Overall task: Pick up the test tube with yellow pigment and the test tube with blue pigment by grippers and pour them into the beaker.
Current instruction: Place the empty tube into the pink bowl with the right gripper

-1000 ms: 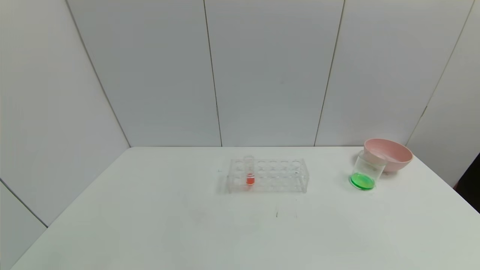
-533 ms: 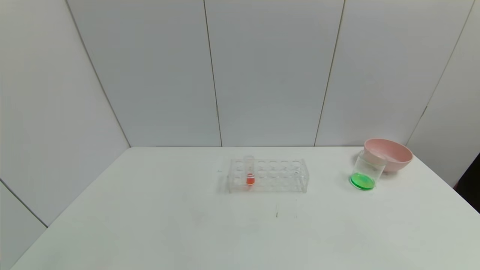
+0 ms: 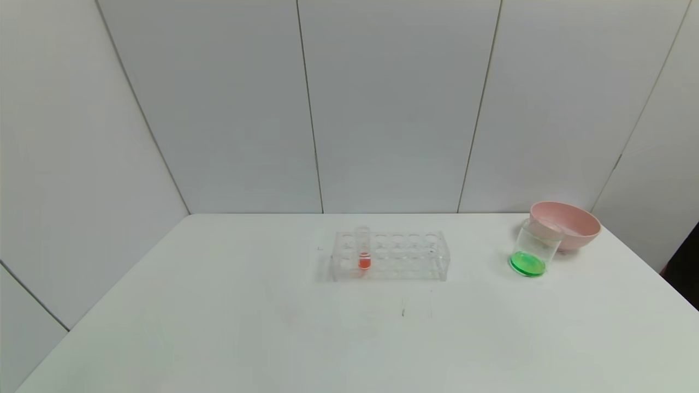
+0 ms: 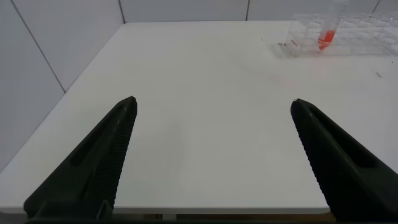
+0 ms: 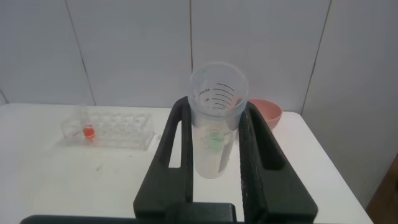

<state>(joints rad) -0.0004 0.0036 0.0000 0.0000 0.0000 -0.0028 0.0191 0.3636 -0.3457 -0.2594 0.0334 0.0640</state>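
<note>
My left end effector [image 4: 211, 109] hangs low over the near left part of the white surface [image 3: 218, 327], its two dark fingers spread wide with nothing between them. My right end effector [image 5: 215, 107] is closed on a translucent graduated test tube, which stands upright between the two fingers with its rim above their tips and its printed scale facing the wrist camera. The fingers appear to press on the tube's sides, though I cannot be sure how firm the contact is. The beaker [image 3: 528, 248] stands at the far right of the surface, just in front of and touching the pink bowl [image 3: 568, 224]. It holds a shallow layer of bright green liquid. In the right wrist view a green patch shows through the held tube's wall, in line with where the beaker stands. Near the middle of the surface, well apart from the beaker, sits the clear tube rack [image 3: 390, 255]. One tube with red-orange liquid [image 3: 363, 254] stands upright in a hole near the rack's left end. Both end effectors are well apart from the rack and the beaker.
</note>
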